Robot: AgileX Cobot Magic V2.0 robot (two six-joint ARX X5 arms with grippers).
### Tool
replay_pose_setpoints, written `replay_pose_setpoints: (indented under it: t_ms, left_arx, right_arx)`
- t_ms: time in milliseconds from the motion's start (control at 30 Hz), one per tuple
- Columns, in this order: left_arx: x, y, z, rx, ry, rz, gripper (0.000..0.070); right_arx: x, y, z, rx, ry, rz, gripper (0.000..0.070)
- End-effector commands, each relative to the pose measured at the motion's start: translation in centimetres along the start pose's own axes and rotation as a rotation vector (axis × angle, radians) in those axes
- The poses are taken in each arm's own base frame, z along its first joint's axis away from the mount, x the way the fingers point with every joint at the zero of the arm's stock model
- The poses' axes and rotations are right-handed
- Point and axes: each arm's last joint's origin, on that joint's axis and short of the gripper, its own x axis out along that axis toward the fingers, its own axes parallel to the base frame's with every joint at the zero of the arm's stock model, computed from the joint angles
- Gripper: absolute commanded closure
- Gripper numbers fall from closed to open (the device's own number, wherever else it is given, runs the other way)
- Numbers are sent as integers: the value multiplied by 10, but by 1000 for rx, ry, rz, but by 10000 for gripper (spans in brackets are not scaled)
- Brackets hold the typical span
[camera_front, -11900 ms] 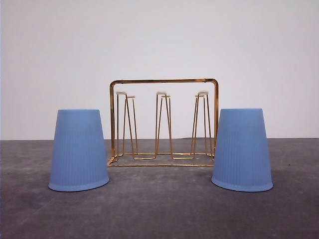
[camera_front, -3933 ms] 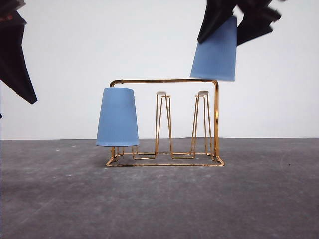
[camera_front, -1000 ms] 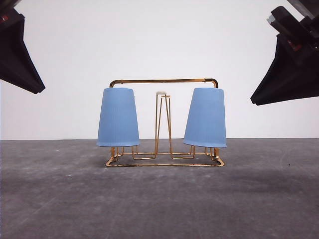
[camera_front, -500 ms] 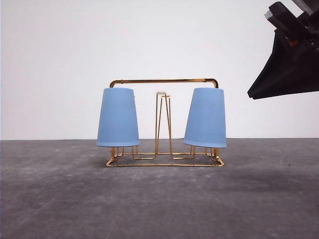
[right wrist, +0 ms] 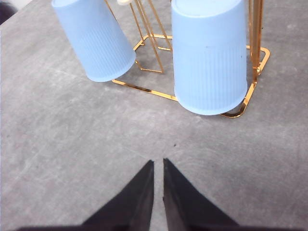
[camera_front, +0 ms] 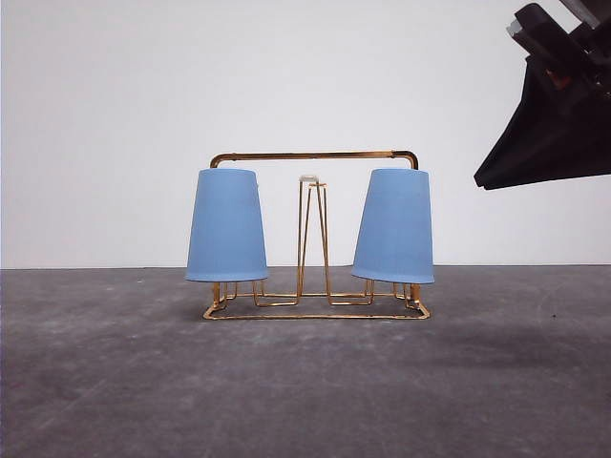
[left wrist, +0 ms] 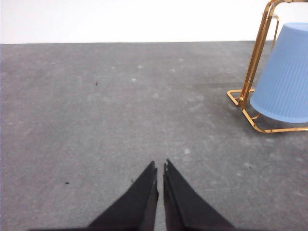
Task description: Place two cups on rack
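standing on the grey table (camera_front: 115, 382), the rack (camera_front: 315, 155) carries both cups upside down: the left cup (camera_front: 226, 226) on its left prongs, the right cup (camera_front: 394, 226) on its right prongs, leaning slightly outward, with the middle prong (camera_front: 309, 178) bare between them. left gripper (left wrist: 160, 169) and right gripper (right wrist: 158, 166) hover apart from the rack, jaws pressed nearly together, holding nothing.

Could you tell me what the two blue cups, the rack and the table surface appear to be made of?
The left cup and right cup look like matte light-blue plastic: opaque, evenly coloured, with fine moulded vertical ribs. The rack appears to be thin metal wire with a shiny gold finish, judging by its bright glints; its middle prong has a white tip. The table looks like rough, mottled dark grey stone or concrete, possibly a textured covering.
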Motion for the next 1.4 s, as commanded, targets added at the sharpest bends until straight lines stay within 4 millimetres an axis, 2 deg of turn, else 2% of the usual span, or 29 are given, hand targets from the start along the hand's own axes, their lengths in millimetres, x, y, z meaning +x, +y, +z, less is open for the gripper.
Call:
replay_pose_setpoints:
  t_ms: [0,667,833,967,1167,1367]
  left_arx:
    - [2,0,-5,-8,8,1,700]
    - [2,0,-6,-7,12,3,700]
    - [2,0,-6,-7,12,3,700]
    - [2,0,-6,-7,12,3,700]
    - [2,0,-6,-7,12,3,700]
    - [2,0,-6,-7,12,3,700]
  right_arx:
    - [0,2,3,3,-11,7,668]
    - [0,2,4,0,-19,9,668]
    - [-9,-3,1,-150,-26,-79,668]
    - [-27,-13,-20,-166,-86,-229,668]
    - [-51,-36,-65,-168,-251,-459,668]
    - [-61,-45,-92,-165,-391,-552,668]
